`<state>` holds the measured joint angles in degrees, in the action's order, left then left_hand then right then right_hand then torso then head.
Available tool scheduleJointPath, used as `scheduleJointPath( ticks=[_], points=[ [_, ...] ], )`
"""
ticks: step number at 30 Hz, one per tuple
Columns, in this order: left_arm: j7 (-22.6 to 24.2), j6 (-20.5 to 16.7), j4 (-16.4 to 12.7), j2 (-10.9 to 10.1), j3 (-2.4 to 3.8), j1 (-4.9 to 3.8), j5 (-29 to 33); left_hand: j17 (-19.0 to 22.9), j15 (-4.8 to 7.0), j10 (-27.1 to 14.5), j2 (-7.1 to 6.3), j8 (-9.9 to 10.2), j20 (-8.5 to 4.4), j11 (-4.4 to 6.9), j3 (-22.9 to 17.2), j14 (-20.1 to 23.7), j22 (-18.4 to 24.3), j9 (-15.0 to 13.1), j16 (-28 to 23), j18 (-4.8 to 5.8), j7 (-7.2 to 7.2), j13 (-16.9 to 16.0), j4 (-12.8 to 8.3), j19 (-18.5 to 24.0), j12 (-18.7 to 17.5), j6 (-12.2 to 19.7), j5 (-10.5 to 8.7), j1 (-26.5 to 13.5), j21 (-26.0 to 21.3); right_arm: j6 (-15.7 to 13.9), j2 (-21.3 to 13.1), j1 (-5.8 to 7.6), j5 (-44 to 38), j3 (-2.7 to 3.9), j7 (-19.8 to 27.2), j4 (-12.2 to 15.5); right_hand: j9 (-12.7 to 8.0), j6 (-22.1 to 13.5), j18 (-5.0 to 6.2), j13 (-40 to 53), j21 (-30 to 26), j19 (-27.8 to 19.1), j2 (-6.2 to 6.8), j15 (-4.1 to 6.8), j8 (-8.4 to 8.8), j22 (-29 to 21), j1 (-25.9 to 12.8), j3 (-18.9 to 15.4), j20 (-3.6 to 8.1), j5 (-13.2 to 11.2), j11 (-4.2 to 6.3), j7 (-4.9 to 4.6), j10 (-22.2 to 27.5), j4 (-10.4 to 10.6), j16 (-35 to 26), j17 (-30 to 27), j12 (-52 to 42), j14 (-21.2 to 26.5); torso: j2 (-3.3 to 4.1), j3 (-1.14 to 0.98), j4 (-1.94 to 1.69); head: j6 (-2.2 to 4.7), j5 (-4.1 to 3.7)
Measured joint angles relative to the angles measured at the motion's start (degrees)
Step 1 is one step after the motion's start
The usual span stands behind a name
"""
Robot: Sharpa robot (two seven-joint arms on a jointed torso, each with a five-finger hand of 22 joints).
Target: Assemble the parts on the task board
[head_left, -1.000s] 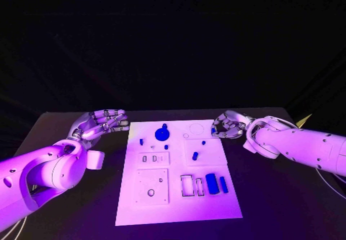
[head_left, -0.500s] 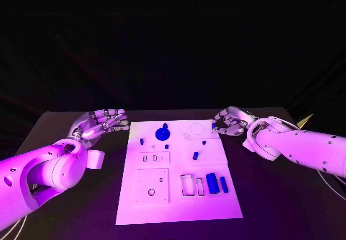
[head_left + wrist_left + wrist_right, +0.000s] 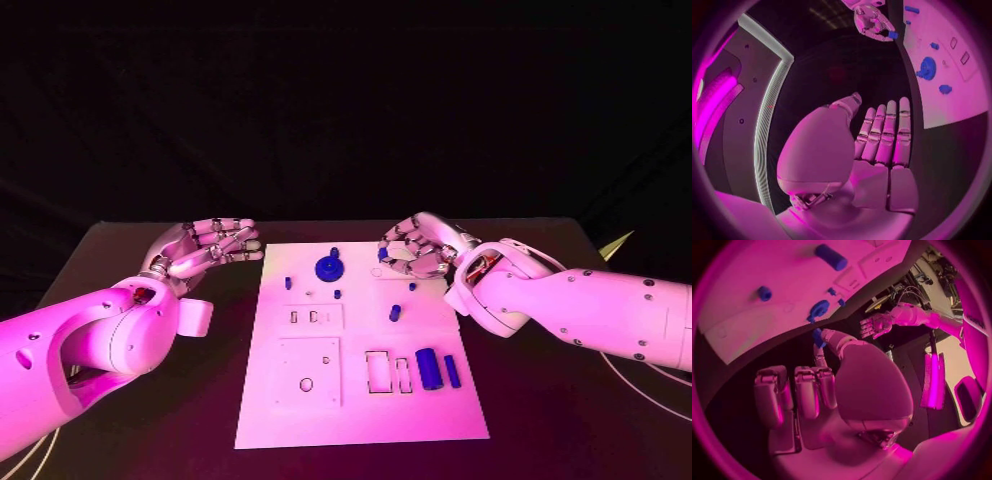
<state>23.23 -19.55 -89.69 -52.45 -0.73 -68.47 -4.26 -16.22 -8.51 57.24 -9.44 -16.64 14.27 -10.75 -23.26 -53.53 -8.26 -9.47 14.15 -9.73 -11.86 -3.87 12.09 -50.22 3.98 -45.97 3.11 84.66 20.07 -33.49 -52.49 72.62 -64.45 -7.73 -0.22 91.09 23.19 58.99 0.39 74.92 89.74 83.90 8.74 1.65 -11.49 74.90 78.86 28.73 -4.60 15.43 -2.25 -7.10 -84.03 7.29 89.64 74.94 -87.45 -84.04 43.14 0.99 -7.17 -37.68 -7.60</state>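
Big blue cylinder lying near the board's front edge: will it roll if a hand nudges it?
Probably. The big blue cylinder lies on its side on the flat task board, so a sideways push would likely roll it. It looks rigid and small, probably light. Its smooth round surface may slip in a pinch.

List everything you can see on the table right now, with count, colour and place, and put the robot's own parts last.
Table: one, black, under everything.
Task board: one, white, middle of the table.
Round part: one, blue, far left area of the board.
Cylinder: one, blue, near right area of the board.
Small parts: several, blue, scattered over the board; exact count unclear.
Held part: one, blue, pinched in the right hand.
Left hand: one, silver, beside the board's far left corner, holding nothing.
Right hand: one, silver, over the board's far right area.
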Motion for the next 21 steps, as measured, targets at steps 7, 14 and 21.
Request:
scheduleJointPath(
  ticks=[7, 14, 21],
  points=[
    [0.0, 0.0, 0.2, -0.1, -0.03, -0.04, 0.0, -0.1, 0.0, 0.0, -0.17, 0.0, 0.0, 0.0, -0.2, 0.0, 0.0, 0.0, 0.0, 0.0, 0.0, 0.0, -0.2, 0.0, 0.0, 0.0, 0.0, -0.2, 0.0, -2.0, 4.0, -0.14, -2.8, -0.33, -6.4, 4.5, 0.0, -0.2, 0.0, 0.0, 0.0, 0.0, -0.07, 0.0, 0.0, 0.0, -0.8, 0.3, 0.0, -0.6, 0.0, 0.2, 0.0, -0.2, 0.0, 0.0, 0.0, 0.0, 0.01, 0.08, -0.01, -0.72, 0.85],
    [0.0, 0.0, 0.4, 0.2, -0.03, -0.07, 0.0, -0.1, 0.0, 0.0, -0.31, 0.0, -0.01, 0.0, -0.2, 0.0, 0.0, 0.0, 0.0, 0.0, 0.0, 0.0, -0.2, 0.0, 0.0, 0.0, 0.0, -0.3, 0.0, -2.6, 8.2, -0.85, -7.1, -0.63, -12.2, 5.8, 0.0, -0.3, 0.0, 0.0, 0.0, 0.0, 0.24, 0.0, 0.0, 0.0, -1.1, 0.4, 0.0, -0.7, 0.0, 0.2, 0.0, -0.4, 0.0, 0.0, 0.3, 0.0, 0.07, 0.1, 0.05, -1.51, 1.17],
    [-0.1, 0.0, 0.5, 0.5, -0.04, -0.09, 0.0, -0.2, 0.0, 0.0, -0.07, 0.0, -0.02, 0.0, -0.2, 0.0, 0.0, 0.0, 0.0, 0.0, 0.0, 0.0, -0.2, 0.0, 0.0, 0.0, 0.0, -0.5, 0.0, -2.4, 11.4, -2.71, -11.4, -0.92, -16.9, 4.8, 0.0, -0.4, 0.0, 0.0, 0.0, 0.0, 0.47, 0.0, -0.01, 0.0, -1.4, 0.5, 0.0, -0.7, 0.0, 0.25, 0.0, -0.5, 0.0, 0.0, 0.3, 0.0, 0.11, 0.1, 0.13, -2.23, 1.85]
  ],
)
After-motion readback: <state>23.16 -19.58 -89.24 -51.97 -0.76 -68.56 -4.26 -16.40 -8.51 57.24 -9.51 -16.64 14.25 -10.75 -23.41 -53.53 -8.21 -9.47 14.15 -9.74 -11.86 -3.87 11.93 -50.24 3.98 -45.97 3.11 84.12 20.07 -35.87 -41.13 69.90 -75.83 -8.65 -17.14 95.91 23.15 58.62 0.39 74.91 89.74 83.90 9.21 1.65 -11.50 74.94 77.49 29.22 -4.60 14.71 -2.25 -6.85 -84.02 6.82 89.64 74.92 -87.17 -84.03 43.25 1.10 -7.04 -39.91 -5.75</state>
